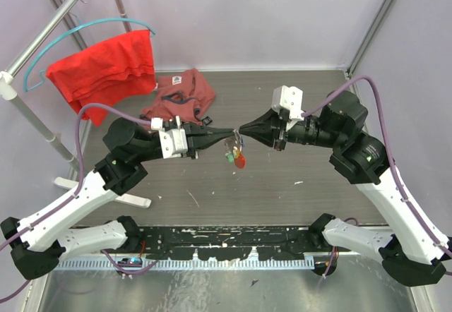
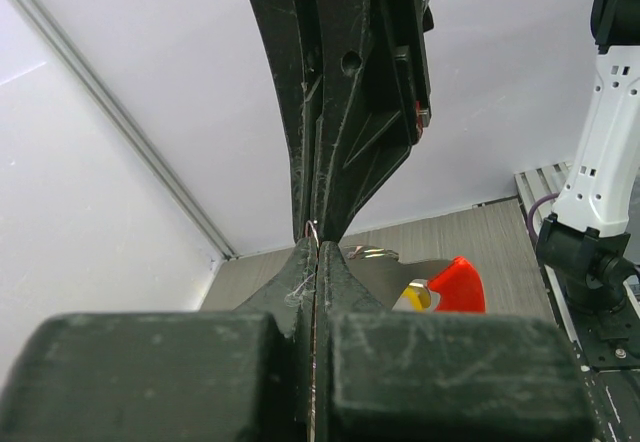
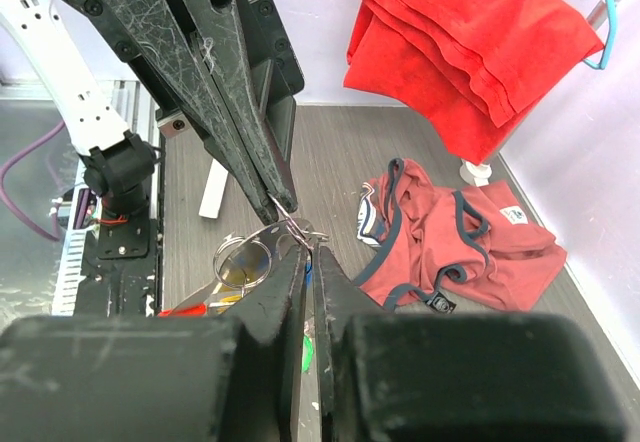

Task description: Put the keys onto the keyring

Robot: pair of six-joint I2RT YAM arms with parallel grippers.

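Observation:
My two grippers meet tip to tip in mid-air over the middle of the table. My left gripper (image 1: pixel 232 138) is shut on the thin wire of the keyring (image 2: pixel 313 230). My right gripper (image 1: pixel 241 130) is shut on the same wire (image 3: pixel 300 224) from the other side. A round silver ring (image 3: pixel 243 262) and the red oval tag (image 1: pixel 241 162) hang just below the tips. The tag also shows in the left wrist view (image 2: pixel 460 287), with a yellow key head (image 2: pixel 418 299) beside it. A green key (image 1: pixel 229 157) dangles there, and a blue key head (image 3: pixel 308 272) shows between my right fingers.
A bright red cloth (image 1: pixel 106 68) hangs on a blue hanger on the rack at the back left. A dusky red garment (image 1: pixel 180 97) lies on the table behind the left gripper. The rack's white foot (image 1: pixel 134 199) lies at the left.

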